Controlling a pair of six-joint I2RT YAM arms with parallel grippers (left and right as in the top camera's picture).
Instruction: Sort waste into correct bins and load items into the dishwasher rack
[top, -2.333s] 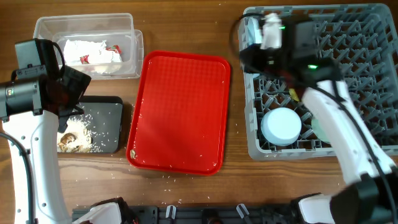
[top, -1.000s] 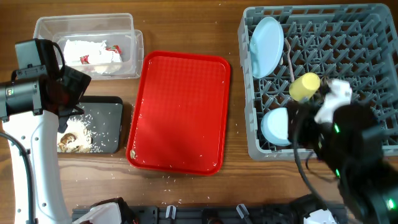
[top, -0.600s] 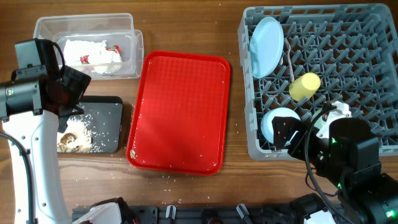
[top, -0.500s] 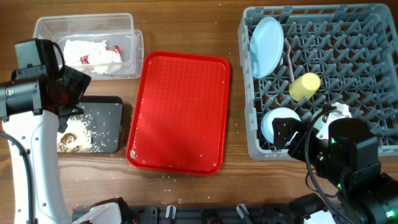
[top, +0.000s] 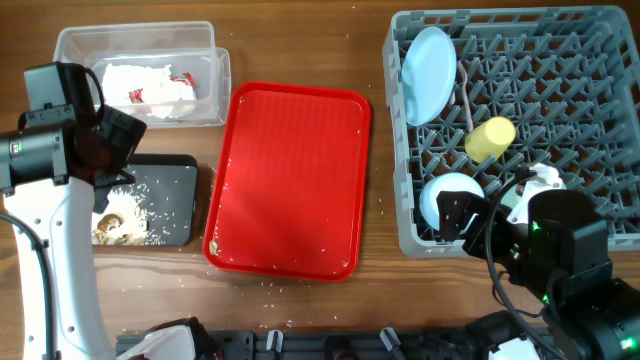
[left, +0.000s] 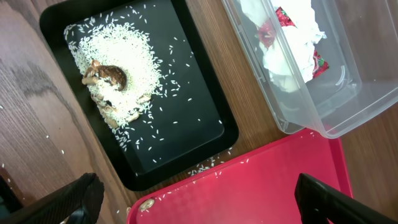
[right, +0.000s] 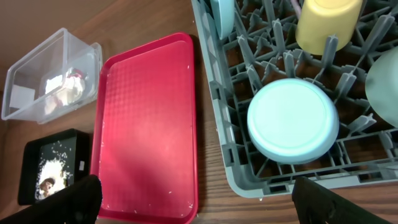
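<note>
Four dishes and a utensil stand in the dishwasher rack (top: 600, 40), right side overhead: plate (top: 428, 62), yellow cup (top: 490, 138), two bowls. The right arm (top: 565, 260) hangs over its near edge, so a careless swing could knock a bowl. At the left wrist, the left tool (left: 199, 202) gapes wide and empty near the black tray (left: 199, 106) of rice (left: 118, 53); a bump would probably scatter grains. At the right wrist, the right tool (right: 205, 204) is equally open, holding nothing, with the red tray (right: 149, 124) to its left.

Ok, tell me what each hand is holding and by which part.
Nothing is held. The left hand and the right hand are both open and empty.
</note>
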